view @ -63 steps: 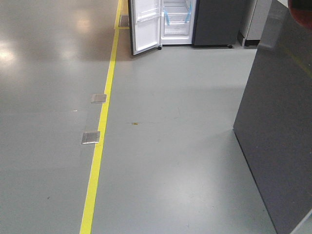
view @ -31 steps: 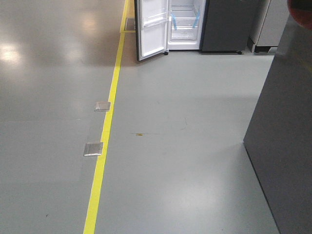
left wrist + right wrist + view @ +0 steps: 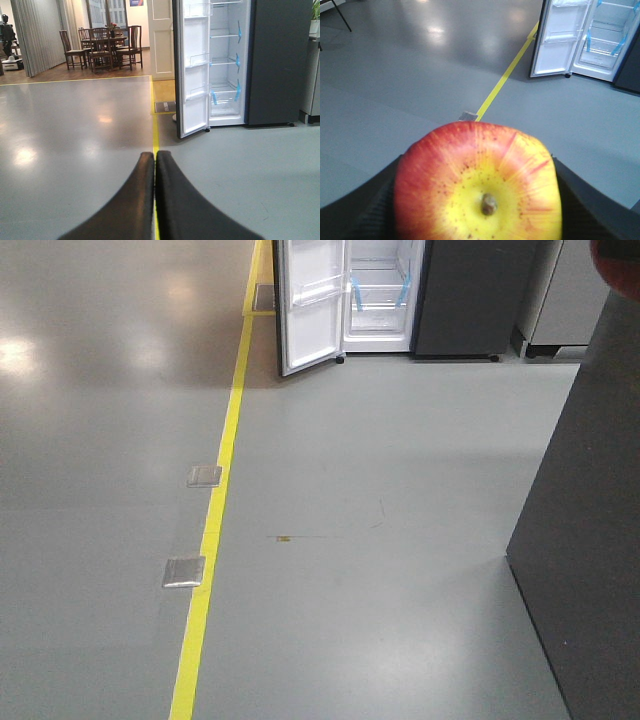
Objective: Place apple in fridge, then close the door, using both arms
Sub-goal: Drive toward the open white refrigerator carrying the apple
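The apple [image 3: 480, 185], red with a yellow patch round its stem, fills the lower right wrist view, and my right gripper [image 3: 479, 202] is shut on it with a black finger at each side. A red sliver of the apple [image 3: 622, 260] shows at the top right corner of the front view. My left gripper [image 3: 154, 156] is shut and empty, held above the floor. Far ahead stands the fridge [image 3: 380, 295], its white inside showing, with the door [image 3: 312, 300] swung wide open to the left. The left wrist view shows the fridge [image 3: 227, 60] and the door [image 3: 195, 65] too.
A yellow floor line [image 3: 215, 520] runs toward the fridge, with two metal floor plates [image 3: 204, 476] beside it. A dark grey cabinet side [image 3: 590, 540] stands close on the right. A dark grey panel [image 3: 470, 295] adjoins the fridge. Chairs and a table [image 3: 100, 45] stand far left.
The front view has advanced toward the fridge: the floor plates slid down the frame and the fridge shifted right and looks slightly larger. The cabinet side moved toward the right edge.
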Controlling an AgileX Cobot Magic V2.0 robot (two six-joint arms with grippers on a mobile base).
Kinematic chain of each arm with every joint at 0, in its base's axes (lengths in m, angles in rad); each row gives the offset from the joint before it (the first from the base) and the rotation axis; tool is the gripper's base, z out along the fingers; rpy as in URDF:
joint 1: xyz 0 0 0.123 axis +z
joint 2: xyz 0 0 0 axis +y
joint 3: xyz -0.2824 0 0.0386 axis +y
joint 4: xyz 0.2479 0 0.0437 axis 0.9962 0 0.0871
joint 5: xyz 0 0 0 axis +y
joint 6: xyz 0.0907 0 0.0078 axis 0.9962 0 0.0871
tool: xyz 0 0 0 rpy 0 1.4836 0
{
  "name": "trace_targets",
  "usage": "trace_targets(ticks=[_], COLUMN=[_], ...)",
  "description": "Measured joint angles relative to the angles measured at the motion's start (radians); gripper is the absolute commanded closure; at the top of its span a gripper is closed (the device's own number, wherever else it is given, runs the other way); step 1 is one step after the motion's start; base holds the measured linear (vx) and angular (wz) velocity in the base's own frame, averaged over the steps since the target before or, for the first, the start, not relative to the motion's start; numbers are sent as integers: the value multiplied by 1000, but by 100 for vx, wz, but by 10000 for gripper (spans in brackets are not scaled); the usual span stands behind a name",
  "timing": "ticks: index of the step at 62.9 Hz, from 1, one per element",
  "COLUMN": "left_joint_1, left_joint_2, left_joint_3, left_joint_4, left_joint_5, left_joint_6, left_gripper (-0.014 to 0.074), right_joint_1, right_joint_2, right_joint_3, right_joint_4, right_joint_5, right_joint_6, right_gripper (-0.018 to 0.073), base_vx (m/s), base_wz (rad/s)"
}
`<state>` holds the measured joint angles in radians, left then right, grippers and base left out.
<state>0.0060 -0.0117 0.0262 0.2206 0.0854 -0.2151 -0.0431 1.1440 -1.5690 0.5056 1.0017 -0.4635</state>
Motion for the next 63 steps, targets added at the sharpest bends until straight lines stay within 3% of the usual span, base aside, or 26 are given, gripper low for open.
trace_targets(ticks=[63], left_joint_1=[0], left_joint_2=[0], left_joint_3=[0], left_joint_4=[0], left_joint_5=[0], left_joint_6=[0], left_gripper=[603], right_joint_1=[0], right_joint_2=[0], right_joint_3=[0], right_joint_4=[0], right_joint_5=[0], right_joint_6=[0], right_gripper=[568], base_vx=[19], base_wz=[0])
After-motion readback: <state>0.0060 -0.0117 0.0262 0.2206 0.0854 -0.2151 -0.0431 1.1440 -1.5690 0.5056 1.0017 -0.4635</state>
